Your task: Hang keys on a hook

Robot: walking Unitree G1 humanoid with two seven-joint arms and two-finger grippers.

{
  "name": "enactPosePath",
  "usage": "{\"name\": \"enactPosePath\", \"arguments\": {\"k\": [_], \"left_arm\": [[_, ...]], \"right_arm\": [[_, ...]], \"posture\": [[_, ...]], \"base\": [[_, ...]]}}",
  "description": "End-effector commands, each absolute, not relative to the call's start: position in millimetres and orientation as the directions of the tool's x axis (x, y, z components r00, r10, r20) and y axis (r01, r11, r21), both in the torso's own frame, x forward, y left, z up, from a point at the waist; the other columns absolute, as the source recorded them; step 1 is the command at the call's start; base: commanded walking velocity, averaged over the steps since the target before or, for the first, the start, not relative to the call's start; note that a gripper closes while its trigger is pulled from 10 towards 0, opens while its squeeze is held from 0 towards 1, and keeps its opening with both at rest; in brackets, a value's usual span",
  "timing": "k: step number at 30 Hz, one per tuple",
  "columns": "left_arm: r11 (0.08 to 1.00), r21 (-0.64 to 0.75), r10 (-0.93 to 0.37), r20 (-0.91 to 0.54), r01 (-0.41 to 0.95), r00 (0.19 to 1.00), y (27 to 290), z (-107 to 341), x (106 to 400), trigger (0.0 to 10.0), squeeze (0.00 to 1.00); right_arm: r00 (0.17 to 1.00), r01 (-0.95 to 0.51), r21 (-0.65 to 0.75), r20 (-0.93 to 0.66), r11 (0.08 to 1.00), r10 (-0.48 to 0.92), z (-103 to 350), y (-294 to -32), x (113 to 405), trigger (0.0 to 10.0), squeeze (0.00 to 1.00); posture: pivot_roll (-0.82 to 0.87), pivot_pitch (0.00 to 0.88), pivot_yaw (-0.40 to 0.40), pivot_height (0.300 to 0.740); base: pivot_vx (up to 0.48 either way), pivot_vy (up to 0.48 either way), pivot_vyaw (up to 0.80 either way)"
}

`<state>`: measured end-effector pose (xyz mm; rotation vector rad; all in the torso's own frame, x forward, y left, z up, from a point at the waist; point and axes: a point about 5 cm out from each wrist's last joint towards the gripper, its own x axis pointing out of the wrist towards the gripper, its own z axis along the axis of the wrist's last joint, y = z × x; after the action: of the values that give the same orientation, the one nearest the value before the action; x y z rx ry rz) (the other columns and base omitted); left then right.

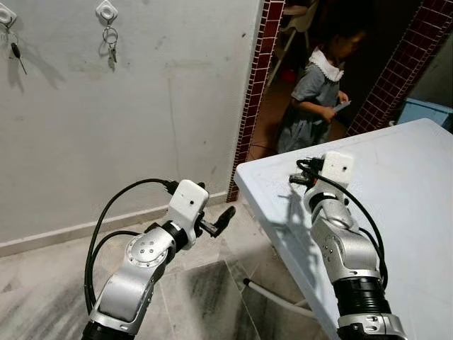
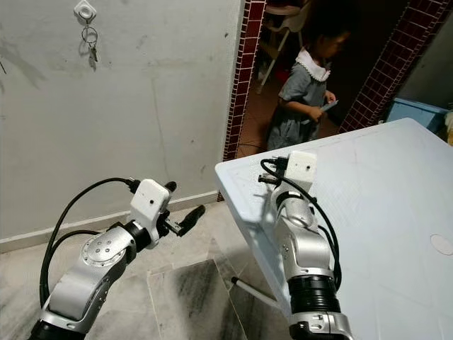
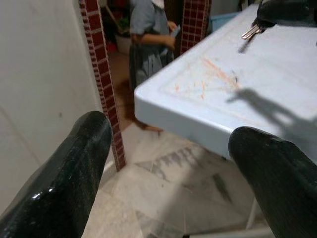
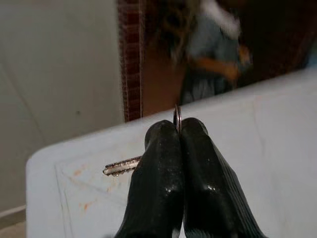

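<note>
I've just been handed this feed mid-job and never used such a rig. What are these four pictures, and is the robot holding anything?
The two wide pictures come from the robot's head, looking down at its two silver arms. The other two come from wrist cameras looking along each hand's black fingers. The right hand is over the white table, fingers pinched shut on a key, gripping it by its ring. The left hand is open and holds nothing, out over the tiled floor. On the wall, a hook already carries keys; another hook is further left. A person stands in the doorway beyond the table.
</note>
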<state>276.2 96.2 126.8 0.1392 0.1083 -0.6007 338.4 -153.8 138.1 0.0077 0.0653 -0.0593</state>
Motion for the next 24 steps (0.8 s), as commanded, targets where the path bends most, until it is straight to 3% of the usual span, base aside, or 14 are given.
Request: {"name": "enactPosePath", "arguments": {"k": [1, 13, 24], "left_arm": [[0.828, 0.113, -0.54, -0.11, 0.55, 0.835, 97, 133, 281, 10.0, 0.0], [0.853, 0.134, -0.5, -0.064, 0.504, 0.864, 102, 138, 284, 10.0, 0.0], [0.908, 0.185, -0.377, -0.027, 0.375, 0.926, 124, 137, 274, 10.0, 0.0]], "right_arm": [[0.997, 0.018, -0.128, 0.075, 0.992, -0.008, 158, -153, 336, 10.0, 0.0], [0.996, -0.026, -0.166, 0.084, 0.986, 0.04, 150, -161, 327, 10.0, 0.0], [0.996, -0.082, -0.001, 0.041, 0.997, 0.082, 137, -153, 301, 10.0, 0.0]], "posture": [[0.13, 0.015, -0.096, 0.74], [0.13, 0.015, -0.091, 0.74], [0.14, 0.018, -0.093, 0.74]], "base": [[0.0, 0.0, 0.0], [0.0, 0.0, 0.0], [0.0, 0.0, 0.0]]}}
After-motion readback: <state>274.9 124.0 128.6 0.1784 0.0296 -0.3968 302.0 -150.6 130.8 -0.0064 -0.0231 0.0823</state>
